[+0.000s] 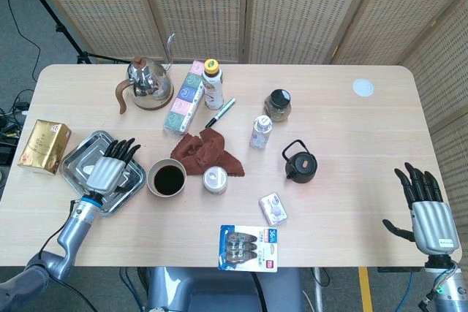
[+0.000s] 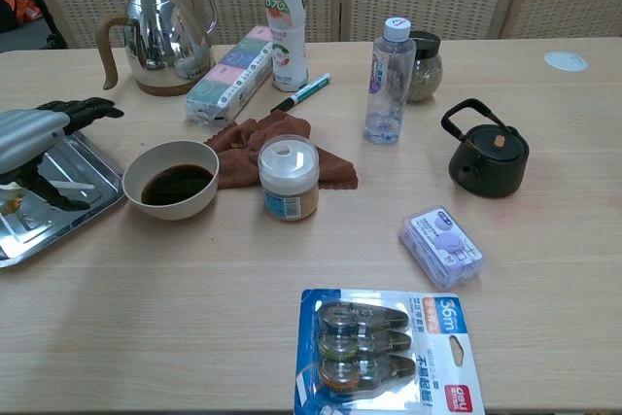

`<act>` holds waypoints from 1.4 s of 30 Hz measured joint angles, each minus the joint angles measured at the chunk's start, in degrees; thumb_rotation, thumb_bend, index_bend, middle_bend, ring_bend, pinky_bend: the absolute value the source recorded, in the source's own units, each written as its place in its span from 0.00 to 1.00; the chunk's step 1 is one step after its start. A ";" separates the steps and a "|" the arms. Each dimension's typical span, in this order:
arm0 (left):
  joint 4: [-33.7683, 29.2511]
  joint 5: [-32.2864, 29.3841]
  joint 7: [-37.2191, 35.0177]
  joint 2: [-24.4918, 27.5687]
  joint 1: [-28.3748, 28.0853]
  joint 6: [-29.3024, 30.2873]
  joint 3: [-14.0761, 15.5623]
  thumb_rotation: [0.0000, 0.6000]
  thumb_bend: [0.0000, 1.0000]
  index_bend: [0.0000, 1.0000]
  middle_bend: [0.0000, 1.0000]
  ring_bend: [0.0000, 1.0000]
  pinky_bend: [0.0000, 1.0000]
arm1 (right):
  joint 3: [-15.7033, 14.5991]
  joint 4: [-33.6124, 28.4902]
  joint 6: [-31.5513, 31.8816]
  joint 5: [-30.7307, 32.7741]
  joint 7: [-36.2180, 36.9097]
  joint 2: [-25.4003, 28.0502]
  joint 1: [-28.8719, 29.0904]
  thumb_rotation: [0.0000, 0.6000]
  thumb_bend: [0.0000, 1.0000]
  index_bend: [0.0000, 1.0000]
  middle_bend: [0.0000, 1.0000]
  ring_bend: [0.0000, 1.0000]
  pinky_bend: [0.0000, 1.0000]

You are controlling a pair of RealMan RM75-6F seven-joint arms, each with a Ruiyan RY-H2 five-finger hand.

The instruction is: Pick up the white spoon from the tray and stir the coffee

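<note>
The white spoon (image 2: 74, 185) lies in the metal tray (image 2: 97, 157) at the table's left; only part of its handle shows in the chest view. My left hand (image 1: 108, 168) hovers over the tray (image 1: 130, 184) with fingers stretched out toward the coffee bowl, its thumb just beside the spoon handle. I see no grip on the spoon. The left hand (image 2: 37, 127) hides the spoon from the head view. The white bowl of dark coffee (image 1: 167, 178) stands right of the tray, also seen as the bowl (image 2: 175, 179). My right hand (image 1: 425, 208) is spread, off the table's right front corner.
A brown cloth (image 1: 207, 150), a small jar (image 1: 215, 180), a steel kettle (image 1: 146, 82), tissue packs (image 1: 185, 97) and a bottle (image 1: 212, 84) surround the bowl. A gold box (image 1: 44, 145) lies left of the tray. A black teapot (image 1: 300, 163) and a blister pack (image 1: 249, 248) sit further right.
</note>
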 measured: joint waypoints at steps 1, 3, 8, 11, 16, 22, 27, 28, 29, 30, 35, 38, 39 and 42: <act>-0.35 0.08 -0.38 0.50 0.30 0.40 0.17 1.00 0.00 0.10 0.00 0.00 0.00 | -0.04 -0.02 -0.02 -0.05 0.01 0.01 0.01 1.00 0.00 0.00 0.00 0.00 0.00; -1.41 0.21 -1.10 1.76 0.91 1.04 0.56 1.00 0.00 0.11 0.00 0.00 0.00 | -0.14 -0.08 -0.11 -0.14 0.00 0.00 0.03 1.00 0.00 0.00 0.00 0.00 0.00; -5.02 0.00 -1.47 4.97 2.02 1.66 1.02 1.00 0.01 0.27 0.00 0.00 0.00 | -0.34 -0.25 -0.15 -0.38 0.03 0.01 0.03 1.00 0.00 0.00 0.00 0.00 0.00; -7.48 -0.97 -1.05 6.63 2.49 1.61 0.69 1.00 0.08 0.39 0.00 0.00 0.00 | -0.38 -0.35 -0.12 -0.46 0.16 0.05 0.02 1.00 0.00 0.00 0.00 0.00 0.00; -11.49 -3.96 0.09 8.10 2.50 0.20 -1.23 1.00 0.16 0.45 0.00 0.00 0.00 | -0.70 -0.45 -0.36 -0.79 0.08 -0.02 0.07 1.00 0.00 0.00 0.00 0.00 0.00; -13.49 -8.55 4.39 8.21 1.99 -1.83 -4.25 1.00 0.20 0.45 0.00 0.00 0.00 | -0.72 -0.45 -0.57 -0.60 0.16 0.01 0.11 1.00 0.00 0.00 0.00 0.00 0.00; -14.39 -13.44 9.03 7.65 1.90 -3.53 -6.66 1.00 0.21 0.47 0.00 0.00 0.00 | -0.59 -0.41 -0.81 -0.30 0.43 0.11 0.20 1.00 0.00 0.00 0.00 0.00 0.00; -14.50 -14.21 9.89 7.48 1.92 -3.72 -7.03 1.00 0.21 0.48 0.00 0.00 0.00 | -0.62 -0.38 -0.92 -0.30 0.43 0.10 0.23 1.00 0.00 0.00 0.00 0.00 0.00; -14.65 -15.24 11.13 7.20 1.94 -3.91 -7.51 1.00 0.22 0.48 0.00 0.00 0.00 | -0.66 -0.38 -0.98 -0.30 0.45 0.10 0.24 1.00 0.00 0.00 0.00 0.00 0.00; -14.78 -15.99 12.07 6.98 1.95 -4.03 -7.86 1.00 0.23 0.48 0.00 0.00 0.00 | -0.69 -0.39 -1.02 -0.31 0.46 0.10 0.25 1.00 0.00 0.00 0.00 0.00 0.00; -15.62 -20.22 17.23 5.56 1.78 -4.52 -9.92 1.00 0.25 0.48 0.00 0.00 0.00 | -0.68 -0.56 -1.06 -0.21 0.73 0.26 0.24 1.00 0.00 0.00 0.00 0.00 0.00; -16.88 -23.10 19.78 4.91 1.59 -4.98 -11.22 1.00 0.28 0.48 0.00 0.00 0.00 | -0.65 -0.61 -1.19 -0.08 0.84 0.35 0.26 1.00 0.00 0.00 0.00 0.00 0.00; -17.29 -24.00 20.52 4.78 1.54 -5.17 -11.58 1.00 0.28 0.48 0.00 0.00 0.00 | -0.66 -0.62 -1.24 -0.05 0.85 0.37 0.28 1.00 0.00 0.00 0.00 0.00 0.00; -18.74 -27.44 22.81 4.41 1.36 -5.96 -12.89 1.00 0.30 0.48 0.00 0.00 0.00 | -0.72 -0.70 -1.42 -0.01 0.93 0.49 0.31 1.00 0.00 0.00 0.00 0.00 0.00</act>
